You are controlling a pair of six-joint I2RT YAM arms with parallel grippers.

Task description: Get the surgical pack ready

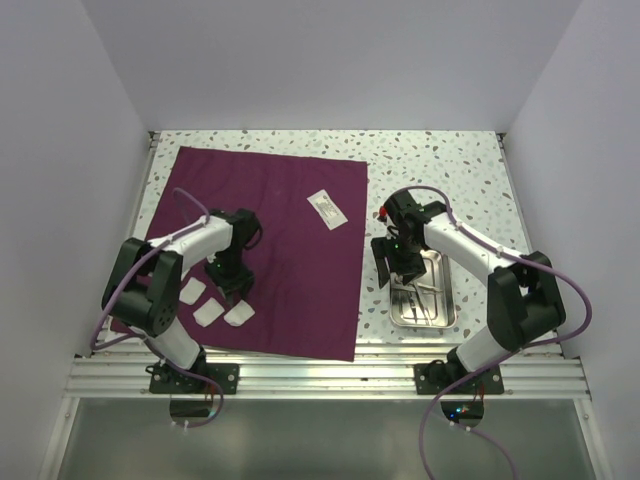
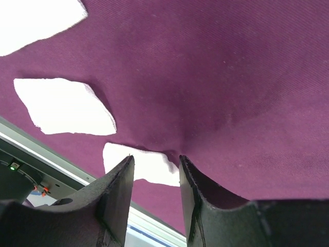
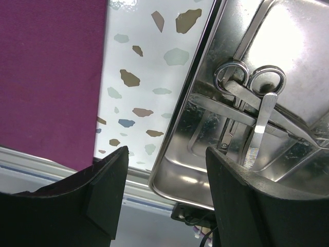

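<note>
The maroon cloth lies flat on the table. Three white pads lie on its near left corner; they also show in the left wrist view. A white packet lies near the cloth's far right. My left gripper is open and empty, just above the cloth beside the pads. The steel tray sits right of the cloth with scissors and tweezers in it. My right gripper is open and empty, astride the tray's left rim.
The speckled table top is ringed by white walls at the back and sides. An aluminium rail runs along the near edge, with both arm bases bolted to it.
</note>
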